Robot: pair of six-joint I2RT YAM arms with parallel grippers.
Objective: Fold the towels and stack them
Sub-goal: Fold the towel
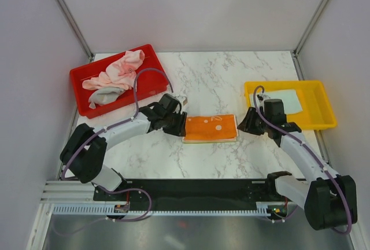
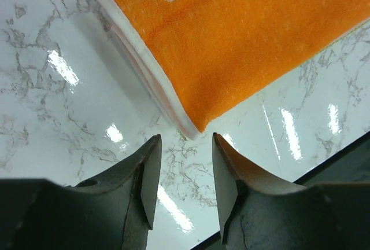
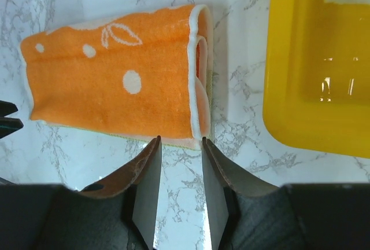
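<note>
Left claw [image 2: 185, 146]: jaws parted a little, empty, tips just short of the folded orange towel [image 2: 243, 41] corner. Right claw [image 3: 180, 144]: same narrow gap, empty, at the towel's other end; contact unclear. Towel lies mid marble table [image 1: 231, 76].

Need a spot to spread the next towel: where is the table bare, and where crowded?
Widest bare marble lies at the back, between the red tray and yellow tray, behind the orange towel. A narrower strip runs between that towel and the black base plate. Crowded: both ends of the towel, where the left tool and right tool sit open.
</note>
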